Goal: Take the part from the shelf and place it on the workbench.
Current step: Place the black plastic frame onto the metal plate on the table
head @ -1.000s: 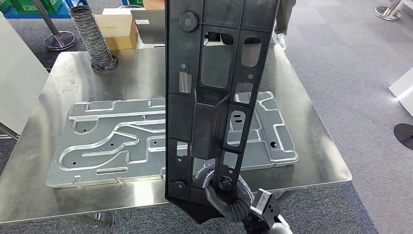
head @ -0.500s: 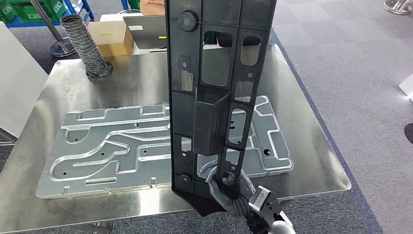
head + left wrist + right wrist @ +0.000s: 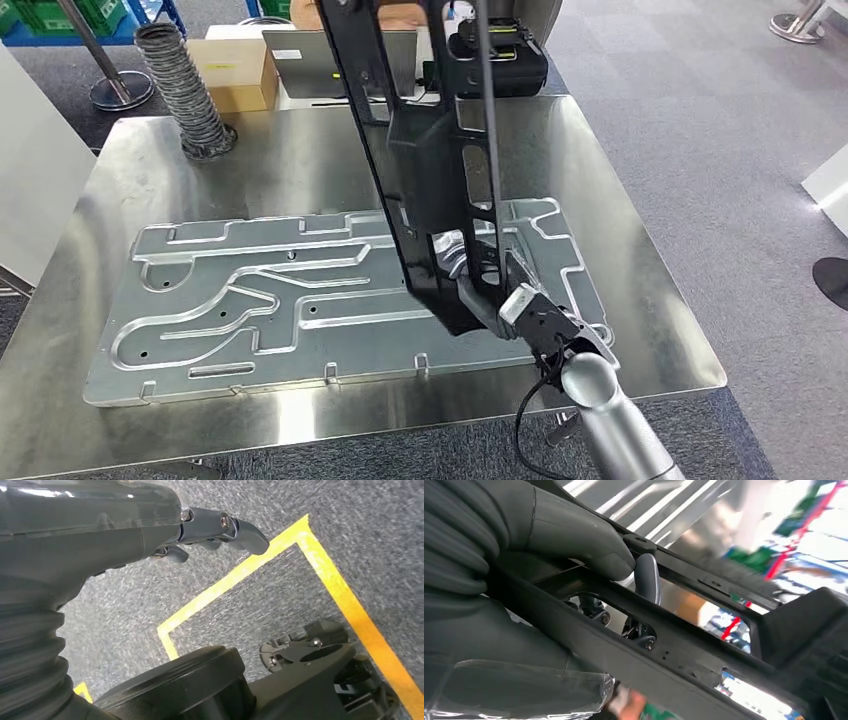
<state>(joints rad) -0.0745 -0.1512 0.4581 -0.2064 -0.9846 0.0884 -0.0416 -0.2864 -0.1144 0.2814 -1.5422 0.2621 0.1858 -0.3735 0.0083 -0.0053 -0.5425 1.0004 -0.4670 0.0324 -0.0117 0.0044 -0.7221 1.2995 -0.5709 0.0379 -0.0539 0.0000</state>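
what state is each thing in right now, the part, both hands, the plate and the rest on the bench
black part: held up above the workbench, tilted, not set down
right hand: grips the part's lower end
left hand: holds nothing, hanging over the carpet floor
metal plate: lying flat on the workbench
workbench: steel top, bearing the plate and hose
ribbed hose: standing upright at the far corner
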